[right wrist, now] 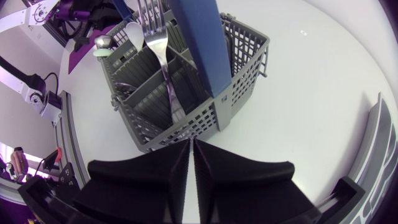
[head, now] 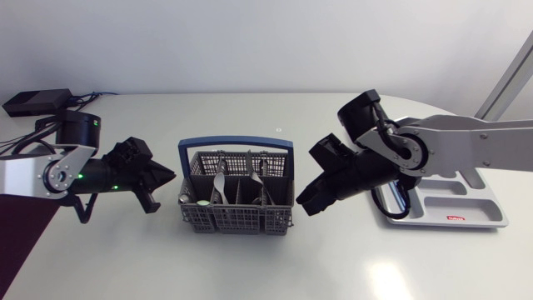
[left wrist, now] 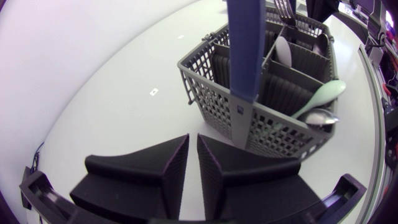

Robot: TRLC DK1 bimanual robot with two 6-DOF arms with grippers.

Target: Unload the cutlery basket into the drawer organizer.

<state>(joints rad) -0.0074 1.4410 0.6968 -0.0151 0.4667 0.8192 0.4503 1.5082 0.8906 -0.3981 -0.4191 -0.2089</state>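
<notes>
The cutlery basket (head: 237, 207), a grey plastic grid under an arched blue handle (head: 236, 142), stood on the white table (head: 250, 267) with a gripper at either end. Partitions split it into several compartments. At the end facing the left gripper (left wrist: 193, 142), a pale green spoon (left wrist: 326, 93) and a metal spoon (left wrist: 320, 116) leaned together out of one corner compartment, bowls up. Another metal spoon (left wrist: 283, 50) stood in a compartment nearer the basket's middle. Towards the end facing the right gripper (right wrist: 191, 144), a fork (right wrist: 152, 28) stood with its tines up, close beside the handle.

The left gripper hung just beside the basket, its fingers drawn almost together with only a thin slit between them and nothing held. The right gripper, just off the opposite end, had its fingers pressed together, also holding nothing.

The drawer organizer (head: 479, 208), a pale grey tray of long compartments, lay beyond the right gripper, well apart from the basket and partly hidden by the right arm.

A small red label (head: 454, 218) sat on the organizer's near rim, its print too small to read. A tiny pale mark (left wrist: 239, 107) on the table just beyond the basket was likewise illegible.
</notes>
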